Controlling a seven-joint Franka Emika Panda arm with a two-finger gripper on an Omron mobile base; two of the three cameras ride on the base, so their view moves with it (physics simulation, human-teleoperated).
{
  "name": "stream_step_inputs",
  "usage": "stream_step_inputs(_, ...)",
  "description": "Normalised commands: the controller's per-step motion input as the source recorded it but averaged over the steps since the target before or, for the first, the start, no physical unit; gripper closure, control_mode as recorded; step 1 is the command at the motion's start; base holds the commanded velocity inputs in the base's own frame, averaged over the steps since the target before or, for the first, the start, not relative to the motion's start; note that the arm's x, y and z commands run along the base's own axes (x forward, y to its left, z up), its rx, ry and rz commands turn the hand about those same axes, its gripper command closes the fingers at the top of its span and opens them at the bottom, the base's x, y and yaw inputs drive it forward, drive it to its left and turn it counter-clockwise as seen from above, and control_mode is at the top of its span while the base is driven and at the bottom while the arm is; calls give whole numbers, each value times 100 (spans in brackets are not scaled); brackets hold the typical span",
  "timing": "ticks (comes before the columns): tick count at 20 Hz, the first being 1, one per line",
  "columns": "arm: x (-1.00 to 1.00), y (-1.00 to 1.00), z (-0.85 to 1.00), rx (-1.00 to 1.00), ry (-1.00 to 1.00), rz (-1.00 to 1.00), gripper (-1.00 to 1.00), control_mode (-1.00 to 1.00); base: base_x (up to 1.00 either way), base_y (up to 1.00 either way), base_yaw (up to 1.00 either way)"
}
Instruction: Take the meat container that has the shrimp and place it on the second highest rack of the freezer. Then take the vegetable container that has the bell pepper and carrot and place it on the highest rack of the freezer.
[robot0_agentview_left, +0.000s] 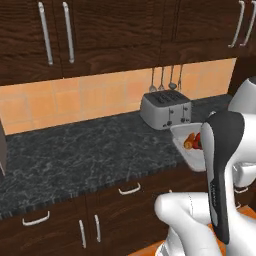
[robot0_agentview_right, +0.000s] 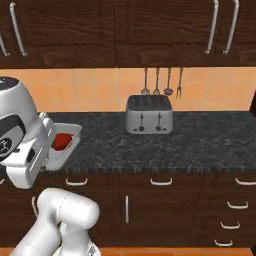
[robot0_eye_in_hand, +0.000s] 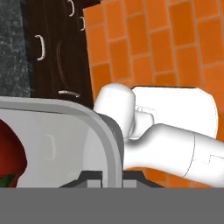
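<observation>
White plastic, the vegetable container (robot0_eye_in_hand: 65, 131) has its rim pinched between the clenched tips of the gripper (robot0_eye_in_hand: 112, 177), a grip on the wall that likely lets the tray stay level while it is carried to the freezer's highest rack. The right base view places the tray at the desk (robot0_agentview_left: 75, 155) edge, left of the toaster (robot0_agentview_right: 149, 115). From the left, the carrot (robot0_agentview_left: 189, 144) shows beside the bell pepper (robot0_agentview_left: 198, 140); the right view gives just the red lump.

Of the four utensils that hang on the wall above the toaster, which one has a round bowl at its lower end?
The ladle, third from the left in the right base view. The whisk and the two others end in wires or prongs, not a round bowl.
</observation>
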Motion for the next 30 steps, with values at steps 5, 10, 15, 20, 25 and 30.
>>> stream_step_inputs(5, 0, 0, 0, 0, 0, 0, 100, 100, -60, -10, -77)
stream_step_inputs(10, 0, 0, 0, 0, 0, 0, 100, 100, -47, -1, -73)
stream_step_inputs(15, 0, 0, 0, 0, 0, 0, 100, 100, -10, -14, -58)
stream_step_inputs(20, 0, 0, 0, 0, 0, 0, 100, 100, 0, -9, -57)
stream_step_inputs(25, 0, 0, 0, 0, 0, 0, 100, 100, 1, -1, -55)
stream_step_inputs(30, 0, 0, 0, 0, 0, 0, 100, 100, 8, -35, -46)
